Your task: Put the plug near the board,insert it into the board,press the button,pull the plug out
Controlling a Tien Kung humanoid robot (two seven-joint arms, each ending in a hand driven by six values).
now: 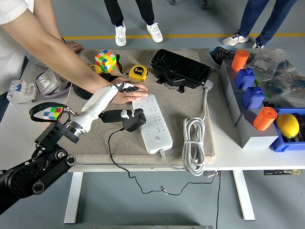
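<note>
The white power strip [155,121] lies on a beige mat [190,100], running from the middle back toward the front. A black plug [135,120] rests against its left edge, with its thin black cable [110,148] trailing off the table's front. My left hand [121,102] hovers over it. The four fingers [126,87] are stretched out above a person's hand, and the thumb [112,116] lies along the plug. The person's hand [127,95] presses on the strip's far end.
A coiled white cord [194,143] lies right of the strip. Behind it are a black case [181,69], a yellow tape measure [138,72] and a colour cube [106,60]. A second cube [52,113] lies at the left. Grey bins [248,129] with orange cylinders and a lemon [288,125] stand at the right.
</note>
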